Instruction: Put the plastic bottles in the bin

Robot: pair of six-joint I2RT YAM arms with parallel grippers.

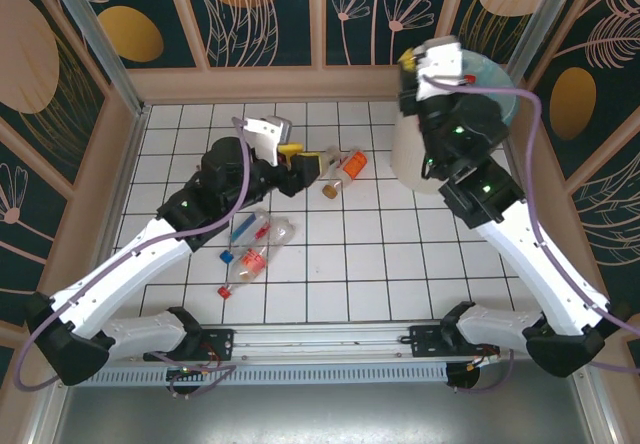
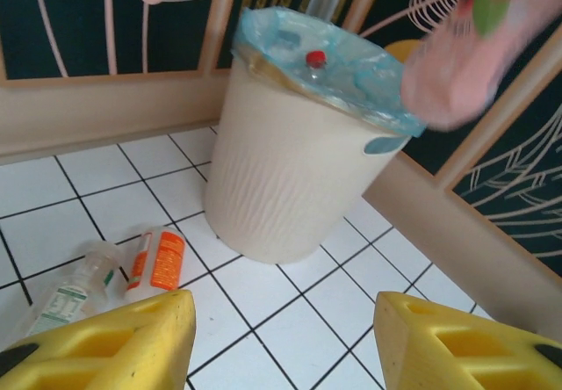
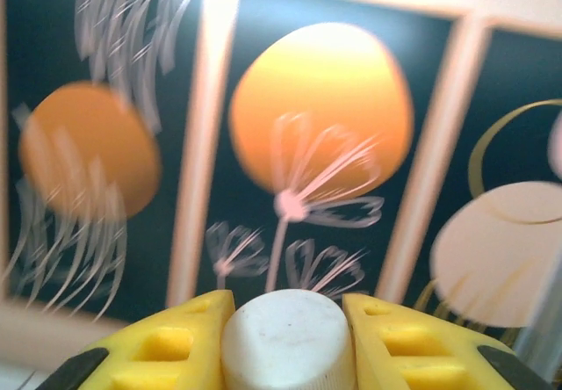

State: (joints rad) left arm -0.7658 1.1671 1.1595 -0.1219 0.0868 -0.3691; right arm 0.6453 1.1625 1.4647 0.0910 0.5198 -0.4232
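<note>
The right gripper (image 3: 285, 309) is pinching a white-capped bottle (image 3: 288, 350) above the bin (image 1: 405, 159), seemingly for dropping, while the left gripper (image 2: 283, 306) is hovering spread and empty near the bin.

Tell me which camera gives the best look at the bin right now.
Left wrist view: the bin stands close and almost unobstructed, blue-green liner over the rim, a red-capped bottle inside. In the top external view the right arm covers most of it, leaving part of its wall and rim.
</note>
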